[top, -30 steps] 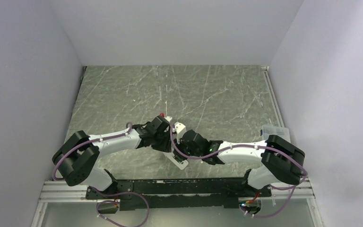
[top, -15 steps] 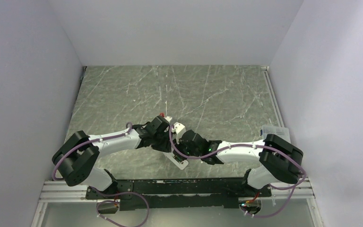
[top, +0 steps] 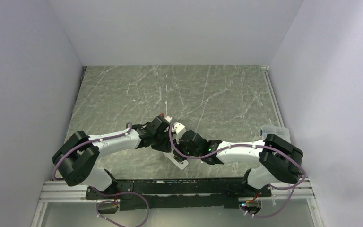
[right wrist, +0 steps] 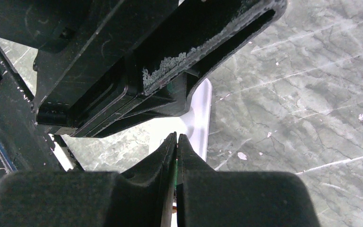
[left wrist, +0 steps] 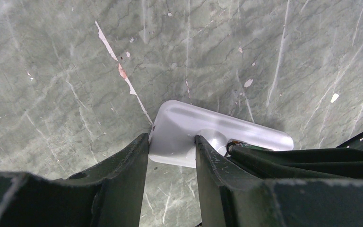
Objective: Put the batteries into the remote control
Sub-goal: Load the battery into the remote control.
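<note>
The white remote control point(left wrist: 184, 124) lies on the marble table. My left gripper point(left wrist: 170, 139) is shut on one of its ends, a finger against each long side. My right gripper point(right wrist: 176, 135) is shut, its tips down on the remote point(right wrist: 202, 113) right beside the left fingers. Under those right fingers point(left wrist: 288, 158) one battery point(left wrist: 238, 143) shows a metallic end and some green, lying on the remote. A thin green strip shows in the slit between the right fingertips. In the top view both grippers meet over the remote point(top: 181, 163) near the table's front edge. Any other battery is hidden.
A clear plastic box point(top: 274, 129) stands at the right edge of the table beside the right arm's shoulder. The black mounting rail point(top: 179, 185) runs along the near edge just in front of the remote. Grey walls close in three sides.
The right arm has edged slightly to the left, toward the left gripper. The left gripper and the remote have not moved.
</note>
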Available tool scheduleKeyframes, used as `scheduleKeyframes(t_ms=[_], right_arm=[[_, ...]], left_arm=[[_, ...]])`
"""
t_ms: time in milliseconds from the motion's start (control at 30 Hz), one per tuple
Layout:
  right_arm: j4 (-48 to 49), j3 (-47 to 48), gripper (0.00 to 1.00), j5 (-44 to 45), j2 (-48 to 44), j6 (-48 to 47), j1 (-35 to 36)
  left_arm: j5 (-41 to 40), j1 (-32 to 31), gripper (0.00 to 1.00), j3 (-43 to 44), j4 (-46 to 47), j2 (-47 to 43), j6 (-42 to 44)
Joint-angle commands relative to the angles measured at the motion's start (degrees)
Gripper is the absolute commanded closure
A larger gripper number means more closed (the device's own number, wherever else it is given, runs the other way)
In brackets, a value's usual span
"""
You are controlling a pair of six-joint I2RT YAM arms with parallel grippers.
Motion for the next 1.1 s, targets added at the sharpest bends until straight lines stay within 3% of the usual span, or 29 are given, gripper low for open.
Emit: scheduleKeyframes(t_ms=[0,1067], right_arm=[[1.45,0.29,0.94,-0.45,0.13,0.6,0.3],[1.13,-3.91,0.97,0.31,-1.31,1.97,1.43]], left_arm=[[-0.9,-0.49,0.57,-1.19,-0.77,0.46,0.57],[-0.92,-0.45,0.57,-1.62,-0.61,0.48,0.22]])
